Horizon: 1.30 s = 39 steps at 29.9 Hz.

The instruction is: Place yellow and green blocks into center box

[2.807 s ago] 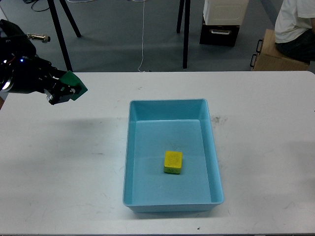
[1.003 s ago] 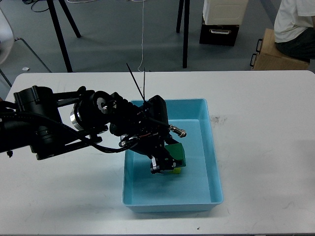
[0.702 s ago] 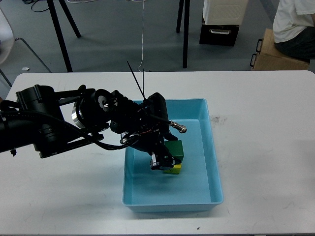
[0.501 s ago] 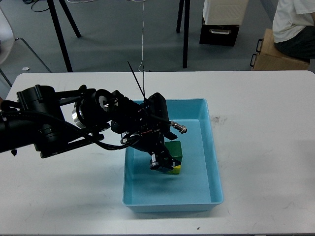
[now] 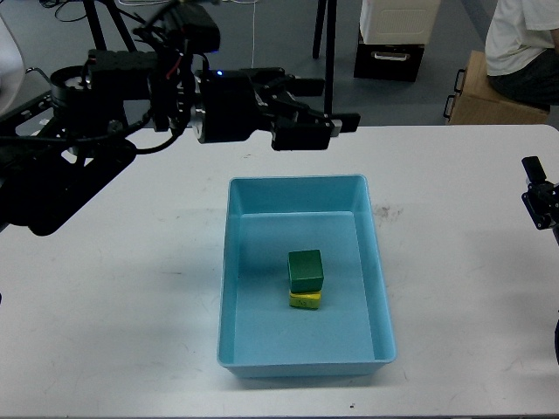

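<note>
The dark green block [image 5: 306,269] sits on top of the yellow block [image 5: 304,301], of which only the front strip shows. Both are inside the light-blue tray [image 5: 229,288], near its middle. My left gripper [image 5: 336,105] is raised above the table behind the tray's far rim, open and empty, with its fingers pointing right. My right gripper [image 5: 539,202] shows only as a small dark part at the right edge, over the table and well away from the tray. I cannot tell its fingers apart.
The tray lies on a white table [image 5: 122,314]. Beyond the far edge stand black stand legs [image 5: 329,61], a black and white cabinet [image 5: 397,39] and a cardboard box [image 5: 489,98] next to a seated person [image 5: 524,44].
My left gripper let go of the green block on top of the yellow one, then rose and pulled back beyond the tray's far rim. My right gripper came into view at the right edge.
</note>
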Available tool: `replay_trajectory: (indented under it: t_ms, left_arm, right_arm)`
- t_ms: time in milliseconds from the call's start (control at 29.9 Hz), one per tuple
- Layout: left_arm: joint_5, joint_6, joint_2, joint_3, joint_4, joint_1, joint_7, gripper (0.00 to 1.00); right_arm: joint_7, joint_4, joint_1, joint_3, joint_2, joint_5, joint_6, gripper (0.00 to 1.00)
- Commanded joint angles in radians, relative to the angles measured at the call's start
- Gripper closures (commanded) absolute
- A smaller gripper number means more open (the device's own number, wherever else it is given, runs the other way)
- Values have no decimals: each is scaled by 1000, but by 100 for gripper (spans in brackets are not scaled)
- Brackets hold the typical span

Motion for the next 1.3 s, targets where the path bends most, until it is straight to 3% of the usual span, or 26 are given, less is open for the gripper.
replay_trajectory:
  t_ms: [0,167,301,401,468,535,702,835,936,1103,1270]
  left_arm:
    - [-94,0,-31,-214,2,138,0,0]
    - [-330,0,-42,-374,-3,338,0,0]
    - [-616,0,-85,-438,-3,497,11,0]
    - [-892,0,-106,-435,-15,590,149,0]
    - [-1110,109,-111,-423,-44,632,212,0]
    - [-1300,224,-112,-414,-82,658,248,0]
    - [-1551,361,-114,-405,-200,771,266,0]
    - [-1608,421,-167,-397,-213,843,272,0]
    - [-1730,374,-238,-398,-216,915,272,0]
    - [-1869,242,-247,-353,-217,952,283,0]
    - [-1915,216,-249,-342,-248,986,315,0]
  right_arm:
    - [0,-3,88,-42,23,168,40,1]
    - [-166,1,139,-44,25,465,93,1]
    - [-234,1,131,-42,32,619,141,1]
    - [-266,1,122,-38,55,768,175,1]
    - [-289,4,108,-30,78,889,181,1]
    - [-312,4,90,-15,94,973,181,1]
    - [-326,12,-7,33,157,1021,191,1]
    - [-367,43,-109,42,216,1024,244,1]
    - [-375,63,-154,42,262,1023,264,1]
    - [-363,64,-169,51,286,1021,261,1]
    - [-361,63,-186,51,286,1021,270,1]
